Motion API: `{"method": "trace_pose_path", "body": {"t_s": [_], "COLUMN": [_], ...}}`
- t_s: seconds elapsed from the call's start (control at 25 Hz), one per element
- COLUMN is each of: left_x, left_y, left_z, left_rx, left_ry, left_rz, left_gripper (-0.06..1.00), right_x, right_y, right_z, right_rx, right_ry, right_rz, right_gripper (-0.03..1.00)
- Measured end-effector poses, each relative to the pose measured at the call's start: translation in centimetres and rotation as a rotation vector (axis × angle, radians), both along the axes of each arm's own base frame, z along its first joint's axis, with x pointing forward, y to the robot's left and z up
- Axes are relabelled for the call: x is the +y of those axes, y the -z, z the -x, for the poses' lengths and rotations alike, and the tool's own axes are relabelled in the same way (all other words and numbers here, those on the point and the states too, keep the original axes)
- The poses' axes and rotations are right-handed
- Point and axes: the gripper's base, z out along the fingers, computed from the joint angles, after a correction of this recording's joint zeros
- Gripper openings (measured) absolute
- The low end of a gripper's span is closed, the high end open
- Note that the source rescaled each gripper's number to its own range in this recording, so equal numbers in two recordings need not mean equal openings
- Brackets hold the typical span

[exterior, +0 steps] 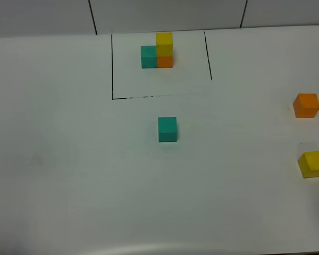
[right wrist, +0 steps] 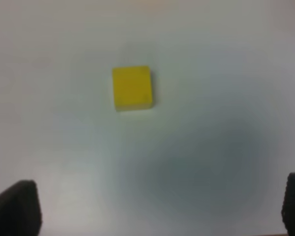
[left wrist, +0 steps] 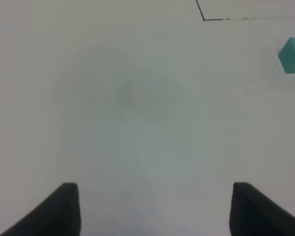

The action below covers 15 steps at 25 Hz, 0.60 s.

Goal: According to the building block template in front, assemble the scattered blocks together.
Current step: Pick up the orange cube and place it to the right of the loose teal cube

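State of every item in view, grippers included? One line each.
Template cluster of teal, orange and yellow matte cubes: assembled, yellow stacked on orange, teal beside it, inside the black drawn outline.
Loose teal-green cube: alone, unjoined.
Loose orange cube: alone, unjoined.
Loose yellow cube: alone, unjoined.
Left gripper: open, empty.
Right gripper: open, empty.

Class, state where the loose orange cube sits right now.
In the exterior high view, the loose orange cube lies near the view's right edge, apart from the loose yellow cube just nearer the camera, and well right of the loose teal cube.
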Motion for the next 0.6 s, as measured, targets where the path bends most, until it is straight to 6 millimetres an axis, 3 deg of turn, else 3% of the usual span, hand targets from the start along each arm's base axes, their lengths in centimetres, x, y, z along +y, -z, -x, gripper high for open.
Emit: {"method": "trace_pose_path", "body": {"t_s": [0.28, 0.6], "left_x": [0.0, 0.0], "left_y": [0.0, 0.0], "left_z": [0.0, 0.0], "left_rx": [0.000, 0.000], "left_ry": [0.000, 0.000], "left_rz": [0.000, 0.000], "left_gripper": [0.39, 0.39], "right_x": [0.3, 0.2], "right_y": [2.0, 5.0], "right_z": [-9.7, -17.1], "right_rx": [0.140, 0.187], "right_ry": [-0.005, 0.011], "right_rz": [0.025, -0.001], "right_gripper": [1.00, 1.00]}}
